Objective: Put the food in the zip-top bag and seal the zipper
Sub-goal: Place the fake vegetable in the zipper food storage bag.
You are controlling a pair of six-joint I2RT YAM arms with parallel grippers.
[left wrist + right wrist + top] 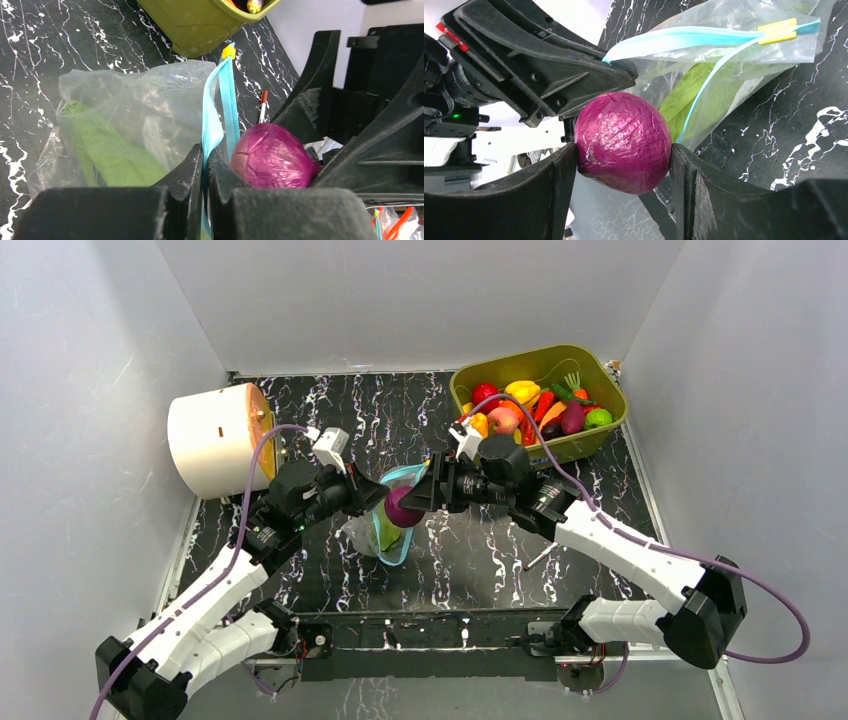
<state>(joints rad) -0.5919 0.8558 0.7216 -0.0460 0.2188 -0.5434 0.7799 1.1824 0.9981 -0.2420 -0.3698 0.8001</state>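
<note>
The right gripper [621,157] clasps the purple onion [623,130] just outside the open mouth of the bag [145,100], straight ahead; the left gripper [206,165] is clenched on the zipper [222,100], lifting one lip.

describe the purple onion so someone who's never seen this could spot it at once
In the middle of the black marbled table is a clear bag with a blue zip edge. At its mouth the right gripper clamps the round purple onion. It is the only food held in a gripper, not in the bag or the green tub.
</note>
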